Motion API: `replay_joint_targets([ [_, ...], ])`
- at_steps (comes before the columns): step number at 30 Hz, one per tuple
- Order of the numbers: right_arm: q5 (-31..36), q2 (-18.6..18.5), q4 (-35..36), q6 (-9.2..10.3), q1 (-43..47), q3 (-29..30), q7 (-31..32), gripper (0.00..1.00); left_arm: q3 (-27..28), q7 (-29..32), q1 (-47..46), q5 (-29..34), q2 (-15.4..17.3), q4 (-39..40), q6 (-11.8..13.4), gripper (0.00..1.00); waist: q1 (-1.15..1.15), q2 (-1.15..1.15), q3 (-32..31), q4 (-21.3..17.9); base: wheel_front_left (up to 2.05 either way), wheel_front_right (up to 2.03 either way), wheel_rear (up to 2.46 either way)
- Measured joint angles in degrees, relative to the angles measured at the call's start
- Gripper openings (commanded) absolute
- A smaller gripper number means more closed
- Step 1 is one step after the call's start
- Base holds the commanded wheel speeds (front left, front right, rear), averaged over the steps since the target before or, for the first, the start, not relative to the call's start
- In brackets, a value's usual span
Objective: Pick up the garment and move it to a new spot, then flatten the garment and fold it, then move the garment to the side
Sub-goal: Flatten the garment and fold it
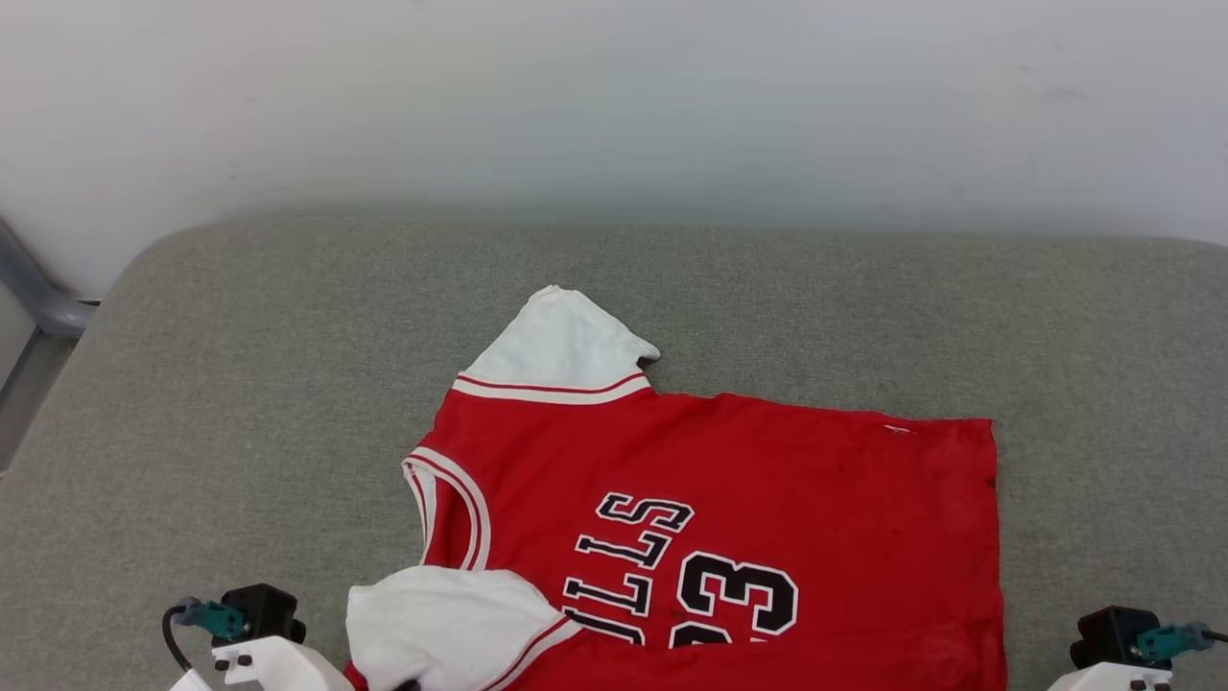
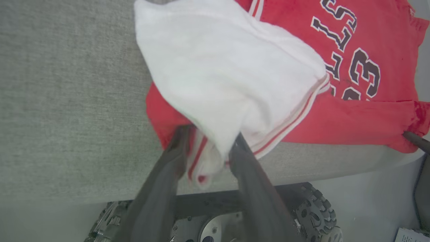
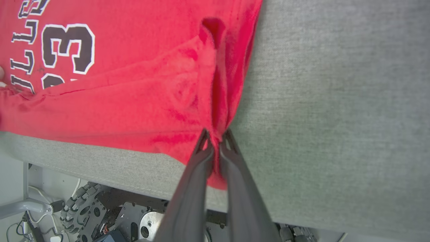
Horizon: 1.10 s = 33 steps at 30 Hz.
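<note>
My right claw (image 3: 215, 137) clamps the garment (image 1: 767, 480) hem corner, pulling it taut at worktop (image 1: 240, 384) edge. Left claw (image 2: 210, 141) stands apart, sleeve (image 2: 228, 67) slack between jaws, likely releasing.

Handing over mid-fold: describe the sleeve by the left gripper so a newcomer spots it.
On the grey padded surface lies the red garment, collar toward the robot's left. Its near sleeve sits at the left gripper; unlike the flat far sleeve, it is flipped onto the lettering.
</note>
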<state>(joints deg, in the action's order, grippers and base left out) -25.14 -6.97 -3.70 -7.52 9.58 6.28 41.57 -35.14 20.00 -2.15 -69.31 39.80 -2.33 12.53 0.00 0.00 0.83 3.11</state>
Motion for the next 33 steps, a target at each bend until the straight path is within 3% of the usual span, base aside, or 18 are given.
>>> replay_joint_targets([
  [4, -0.1, 0.1, -0.2, 0.00, -0.1, -0.6, -4.1, 1.00, 0.2, -1.5, -0.8, 0.7, -0.7, -1.8, -0.9, 1.00, 0.00, 0.00, 0.2, -0.2, 0.00, 0.00, 0.00],
  [8, 1.1, -0.2, 1.9, 0.01, -1.0, -0.7, -12.8, 1.00, 1.4, -4.7, -2.0, 3.0, 0.1, -1.9, -0.9, 1.00, 0.00, 0.00, 0.1, -0.4, 0.00, 0.00, 0.00],
  [11, 3.3, -0.3, 3.8, 0.01, -2.9, -0.8, -21.0, 1.00, 2.5, -7.7, -3.3, 5.2, 0.8, -1.5, 0.1, 1.00, 0.00, 0.00, 0.1, -0.6, 0.00, 0.00, 0.00],
  [14, 5.8, -0.1, 5.2, 0.01, -4.6, -1.1, -27.2, 1.00, 4.9, -12.4, -4.9, 6.4, -0.4, -1.4, 1.7, 1.00, 0.00, 0.00, 0.4, -0.7, 0.00, 0.00, 0.00],
  [17, 8.1, 0.1, 6.9, 0.01, -6.3, -1.1, -31.8, 1.00, 5.9, -16.4, -6.9, 8.6, -1.1, -1.3, 1.7, 1.00, 0.00, 0.00, 1.1, -0.9, 0.00, 0.00, 0.00],
  [26, 12.4, 2.0, 12.6, 0.01, -10.4, 0.2, -35.3, 1.00, 6.3, -24.9, -17.3, 15.3, -4.0, -3.4, -1.3, 1.00, 0.00, 0.00, 6.9, -1.5, 0.00, 0.00, 0.00],
  [33, 15.4, 3.1, 17.2, 0.01, -14.7, -0.4, -35.4, 1.00, 6.2, -23.1, -28.4, 16.8, -4.1, -7.8, -5.1, 1.00, 0.02, 0.00, 14.6, -3.3, 0.00, 0.00, 0.00],
])
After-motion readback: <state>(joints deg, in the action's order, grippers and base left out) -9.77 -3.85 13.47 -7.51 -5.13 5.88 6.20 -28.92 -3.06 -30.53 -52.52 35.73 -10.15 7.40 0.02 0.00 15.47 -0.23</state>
